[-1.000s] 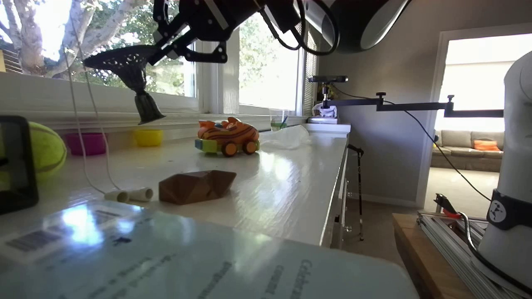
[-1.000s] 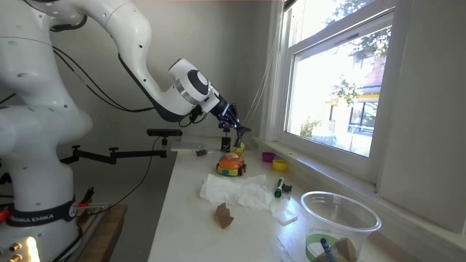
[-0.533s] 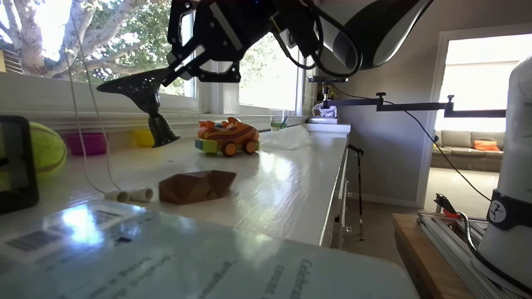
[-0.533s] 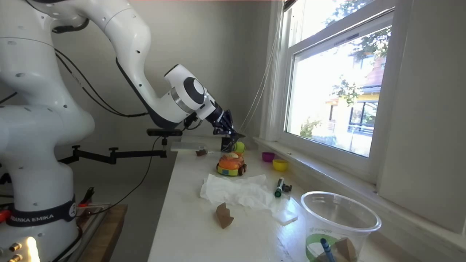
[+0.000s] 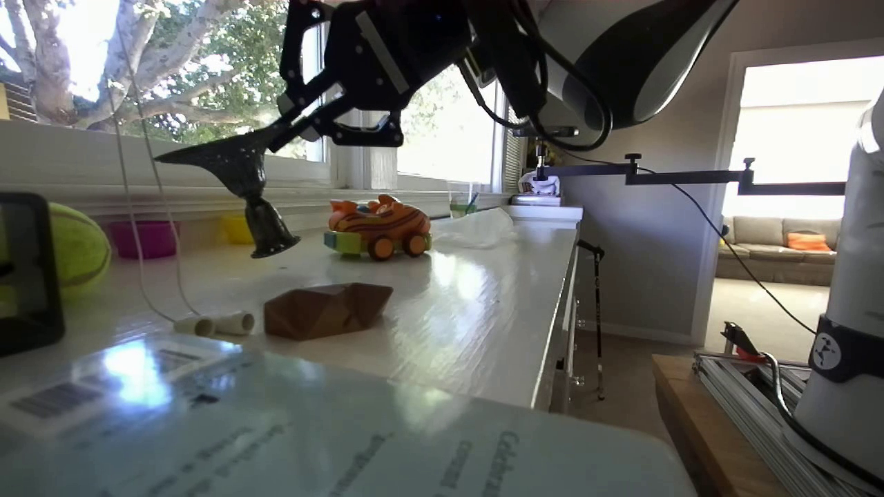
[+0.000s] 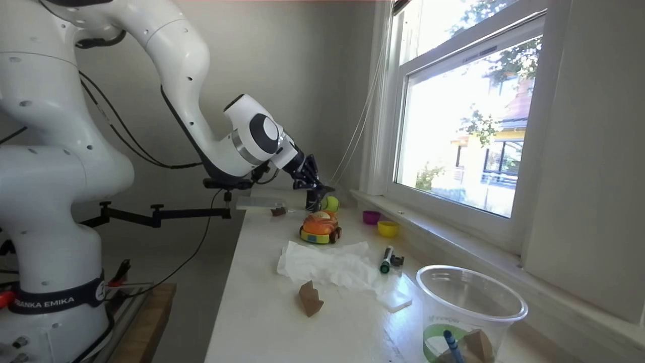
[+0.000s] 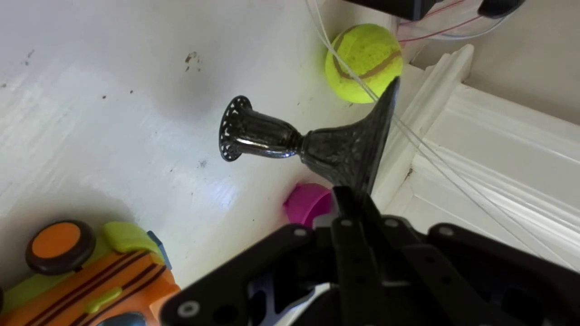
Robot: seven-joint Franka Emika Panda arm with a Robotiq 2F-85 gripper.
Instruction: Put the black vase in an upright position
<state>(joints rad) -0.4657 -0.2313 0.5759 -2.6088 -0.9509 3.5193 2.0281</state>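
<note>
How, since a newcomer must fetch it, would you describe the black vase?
Under the window is a white counter. Above that, the gripper holds the black vase by its wide rim. Unlike the orange toy car and yellow ball, it is dark with a narrow waist.

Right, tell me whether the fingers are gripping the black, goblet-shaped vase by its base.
No, the fingers pinch the vase at its wide rim, the end opposite the base.

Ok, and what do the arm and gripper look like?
The arm is white and rounded, with black panels, a silver ring and a dark base band lettered FRANKA EMIKA. The gripper is black and angular, with linked bars and narrow jaws; black cables loop behind it.
</note>
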